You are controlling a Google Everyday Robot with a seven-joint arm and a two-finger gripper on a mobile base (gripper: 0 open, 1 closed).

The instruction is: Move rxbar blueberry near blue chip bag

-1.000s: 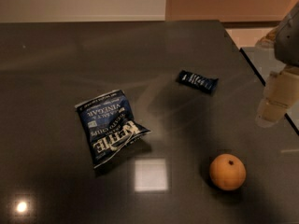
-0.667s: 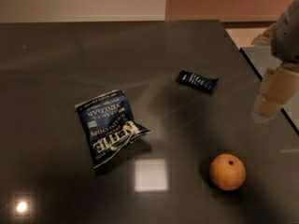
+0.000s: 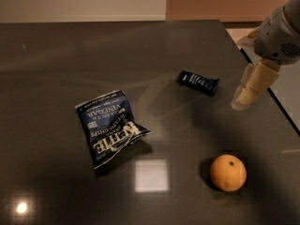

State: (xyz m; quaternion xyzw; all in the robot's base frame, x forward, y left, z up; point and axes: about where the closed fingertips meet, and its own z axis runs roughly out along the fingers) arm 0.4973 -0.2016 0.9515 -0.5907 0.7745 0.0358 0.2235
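Hand (image 3: 241, 100) has shifted left vs. earlier frames and now hangs over the right side of the tabletop (image 3: 70, 55), near the snack bar (image 3: 198, 82) but not touching it. It's wide open. Snack bar lies flat, right of centre, well apart from the crumpled chip bag (image 3: 109, 125) at left-centre. Orange (image 3: 228, 172) sits near the front-right.

My arm (image 3: 282, 29) reaches in from the upper right, gripper (image 3: 241, 100) hanging low.
Its grey casing sits high at far right; my pale gripper slants down and leftward beneath it.
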